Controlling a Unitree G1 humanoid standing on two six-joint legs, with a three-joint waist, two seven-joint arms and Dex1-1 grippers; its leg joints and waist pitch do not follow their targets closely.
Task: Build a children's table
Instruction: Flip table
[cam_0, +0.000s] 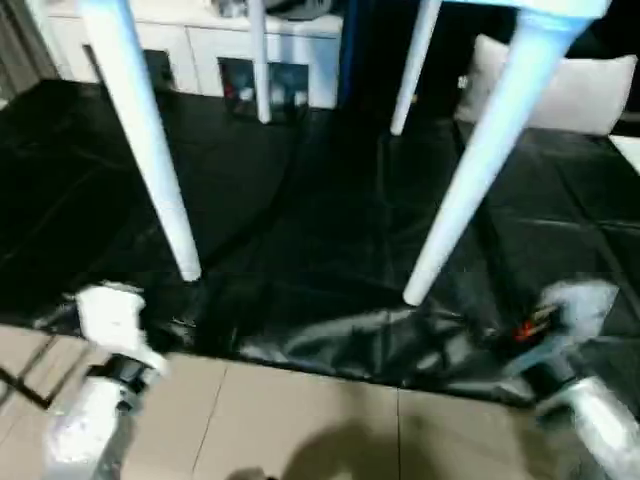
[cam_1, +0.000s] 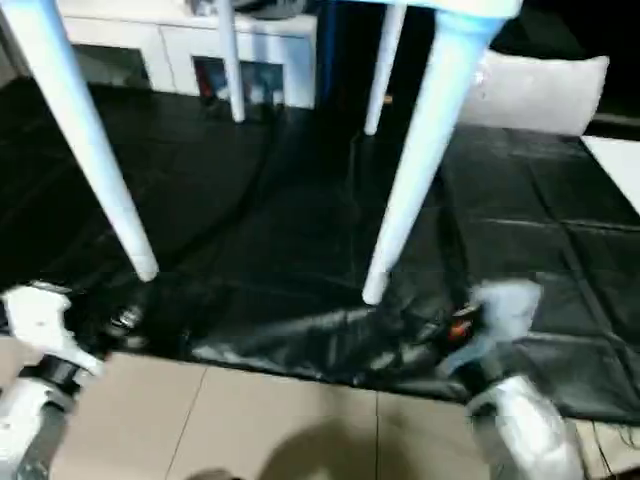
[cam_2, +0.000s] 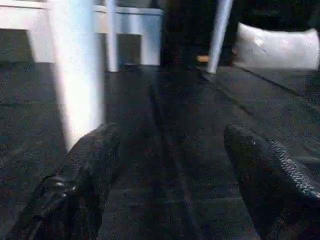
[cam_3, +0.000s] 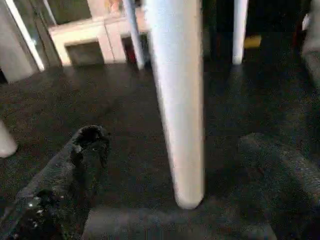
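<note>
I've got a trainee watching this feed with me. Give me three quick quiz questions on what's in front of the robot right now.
1. True or false: the white plastic children's table stands upright on the black-covered work table.
2. How many white tapered tube legs are in view? A) two B) three C) four
3. Is the left tool closed on the nearest white leg, or open beside it?

Key: 1 true; 2 C; 3 open beside it, with the right tool open too.

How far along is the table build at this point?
Nearly finished: the table stands upright on the black work table with all four legs fitted. Left gripper and right gripper are open, holding nothing. No loose parts visible.
</note>
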